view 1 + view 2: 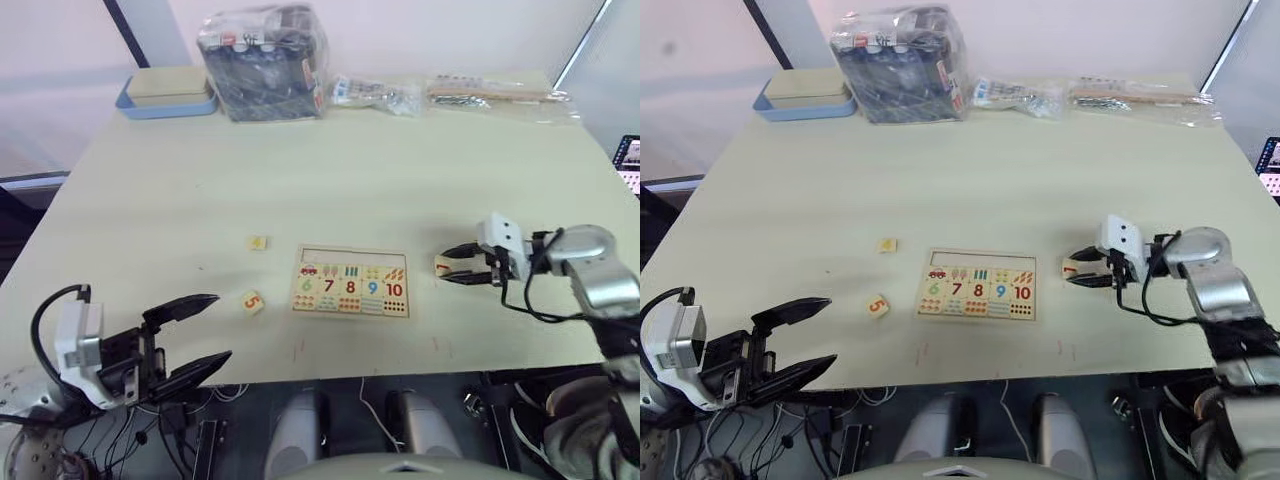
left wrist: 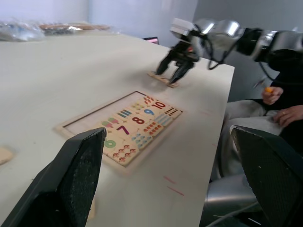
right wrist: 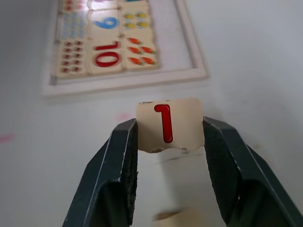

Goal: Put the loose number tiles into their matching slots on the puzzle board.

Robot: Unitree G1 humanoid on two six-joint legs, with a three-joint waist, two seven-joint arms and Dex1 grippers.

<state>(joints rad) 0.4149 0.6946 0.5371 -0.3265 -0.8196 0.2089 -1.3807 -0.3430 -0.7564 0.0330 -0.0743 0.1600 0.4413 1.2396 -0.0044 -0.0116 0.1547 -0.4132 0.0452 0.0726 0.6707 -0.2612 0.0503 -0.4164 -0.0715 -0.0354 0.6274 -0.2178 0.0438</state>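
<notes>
The puzzle board (image 1: 350, 283) lies flat near the table's front edge, with numbers 6 to 10 showing. Its top row of slots (image 1: 350, 254) is one bare pale strip. My right gripper (image 1: 447, 266) is just right of the board, shut on the tile with a red 1 (image 3: 169, 124), its fingers pressed against two opposite edges. A tile with an orange 5 (image 1: 251, 301) lies left of the board. Another small tile (image 1: 258, 242) sits farther back on the left; its digit is too small to read. My left gripper (image 1: 222, 327) hangs open over the table's front left edge, holding nothing.
At the back of the table are a blue tray (image 1: 165, 95) with a pale lid, a plastic-wrapped dark box (image 1: 265, 62) and two clear bags (image 1: 495, 92). A person's hand (image 2: 284, 111) shows beyond the table's right side.
</notes>
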